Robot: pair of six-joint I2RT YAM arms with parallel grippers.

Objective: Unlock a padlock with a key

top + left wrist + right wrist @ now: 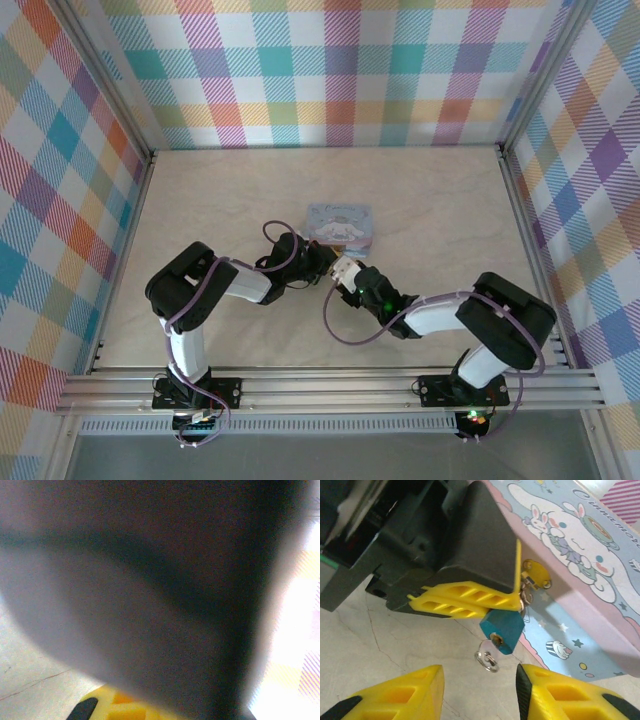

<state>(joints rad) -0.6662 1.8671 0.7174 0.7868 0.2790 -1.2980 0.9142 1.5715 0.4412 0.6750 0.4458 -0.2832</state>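
Observation:
In the right wrist view the small teal padlock (502, 631) hangs tilted at the hasp on the front of the pale blue cartoon tin box (580, 580). The key (488, 659), with its small ring, sticks out of the padlock's keyhole and nothing holds it. My left gripper (518, 599) is shut, its yellow fingertips pinched at the padlock's shackle. My right gripper (480, 674) is open just below the key, one finger on each side, touching neither key nor padlock. Seen from above, both grippers meet at the box's front edge, the left gripper (320, 262) beside the right gripper (346, 270).
The tin box (340, 222) lies mid-table on the beige surface (450, 200). Checked walls and metal posts (512, 190) enclose the table on three sides. A dark blurred mass sits close to the left wrist camera, with one yellow finger (122, 707) below it.

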